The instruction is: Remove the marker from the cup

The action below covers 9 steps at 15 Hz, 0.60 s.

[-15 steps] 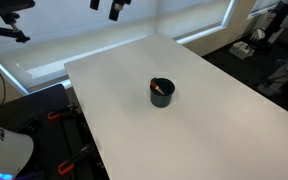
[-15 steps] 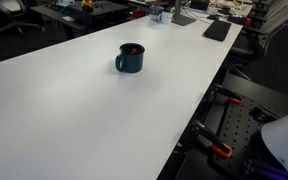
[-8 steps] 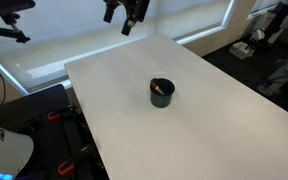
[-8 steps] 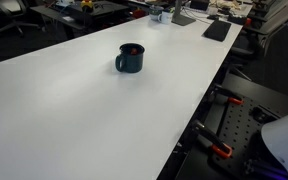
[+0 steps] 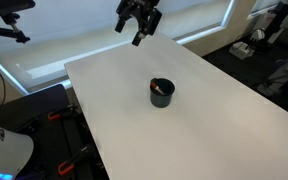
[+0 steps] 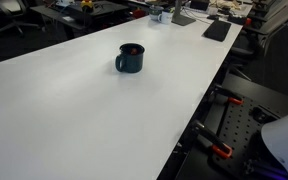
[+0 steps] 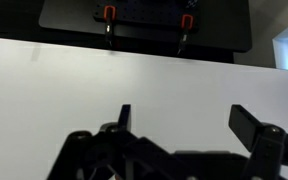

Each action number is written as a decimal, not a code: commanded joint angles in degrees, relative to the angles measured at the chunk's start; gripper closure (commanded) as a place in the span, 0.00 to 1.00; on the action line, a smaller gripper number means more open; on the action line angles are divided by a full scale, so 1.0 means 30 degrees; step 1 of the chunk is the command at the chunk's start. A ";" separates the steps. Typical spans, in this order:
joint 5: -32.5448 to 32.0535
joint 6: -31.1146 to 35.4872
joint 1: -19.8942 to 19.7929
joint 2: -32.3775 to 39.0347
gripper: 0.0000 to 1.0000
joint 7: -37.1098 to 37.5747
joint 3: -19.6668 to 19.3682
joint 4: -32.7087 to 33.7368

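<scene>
The marker sits in the cup, hand well apart

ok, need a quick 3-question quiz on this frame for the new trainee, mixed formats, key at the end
1. True or false: the hand is touching the cup.
2. Where is the marker? A) lying beside the cup B) inside the cup C) between the hand's fingers
3. Fill in: in the wrist view the hand's jaws stand ____ (open or shut).

Key
1. False. In an exterior view the hand hangs high over the table, well apart from the cup.
2. B.
3. Open, with nothing between them.
</scene>
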 commanded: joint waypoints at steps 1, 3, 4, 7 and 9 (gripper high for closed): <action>0.0120 -0.0360 -0.0048 0.0357 0.00 0.0082 0.0040 0.0432; 0.0275 -0.0730 -0.0133 0.1157 0.00 0.0186 -0.0025 0.1142; 0.0334 -0.1043 -0.0205 0.1665 0.00 0.0151 -0.0063 0.1623; 0.0719 -0.1548 -0.0563 0.3325 0.00 0.0329 -0.0241 0.3244; 0.1078 -0.2256 -0.0846 0.4579 0.00 0.0459 -0.0360 0.4530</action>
